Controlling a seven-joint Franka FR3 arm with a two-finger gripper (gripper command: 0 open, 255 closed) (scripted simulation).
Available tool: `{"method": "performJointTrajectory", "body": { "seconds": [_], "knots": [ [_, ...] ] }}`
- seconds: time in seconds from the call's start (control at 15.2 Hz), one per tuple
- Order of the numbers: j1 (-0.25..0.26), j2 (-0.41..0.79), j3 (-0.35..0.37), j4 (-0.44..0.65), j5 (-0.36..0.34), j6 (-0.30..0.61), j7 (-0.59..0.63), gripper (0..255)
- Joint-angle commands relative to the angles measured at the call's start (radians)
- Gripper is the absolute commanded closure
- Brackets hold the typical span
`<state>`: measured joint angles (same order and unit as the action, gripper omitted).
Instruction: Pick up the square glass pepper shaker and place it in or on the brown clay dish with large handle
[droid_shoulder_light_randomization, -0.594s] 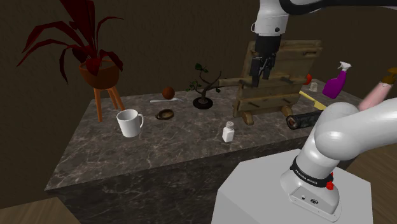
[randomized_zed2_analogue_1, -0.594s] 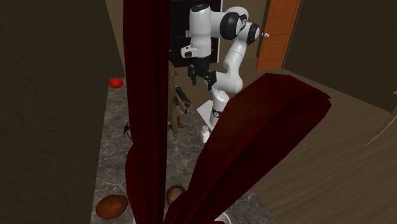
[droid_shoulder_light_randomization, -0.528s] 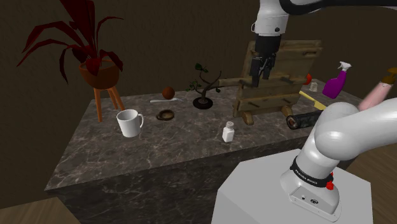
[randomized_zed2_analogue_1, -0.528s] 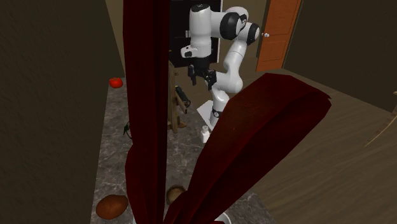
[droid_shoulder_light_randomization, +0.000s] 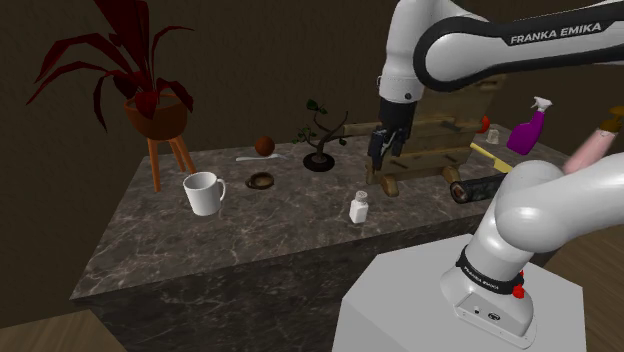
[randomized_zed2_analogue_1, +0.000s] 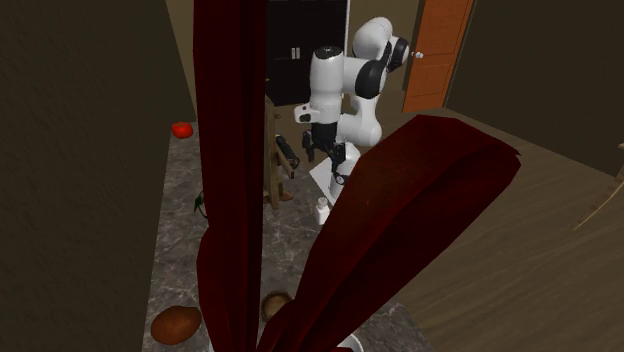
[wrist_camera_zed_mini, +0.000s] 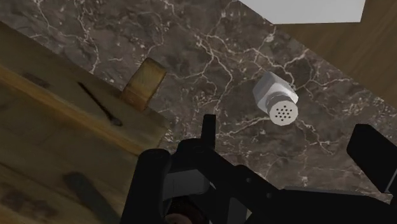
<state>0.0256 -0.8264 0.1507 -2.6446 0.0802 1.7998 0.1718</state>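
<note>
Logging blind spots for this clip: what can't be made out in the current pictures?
- Brown dish: too small in the shoulder view to show its handle. In the second exterior view, red leaves cover most of it.
- Shaker: its contents, since the body is drawn opaque white.
- Pink object: cut off by the shoulder view's right edge and the arm's elbow.
- Wooden rack: cut off by the wrist view's edge.
</note>
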Motion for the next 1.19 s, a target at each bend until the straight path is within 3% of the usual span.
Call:
{"method": "performJointTrajectory", "body": {
  "seconds": [0.0,0.33,0.79,1.12],
  "knots": [
    [0.004,0.016,0.029,-0.051,0.014,0.09,0.032,0],
    [0.01,0.123,0.117,-0.141,0.043,0.335,0.121,0],
    [0.005,0.189,0.132,-0.2,0.048,0.459,0.124,0],
    [0.004,0.195,0.133,-0.204,0.048,0.47,0.124,0]
  ]
}}
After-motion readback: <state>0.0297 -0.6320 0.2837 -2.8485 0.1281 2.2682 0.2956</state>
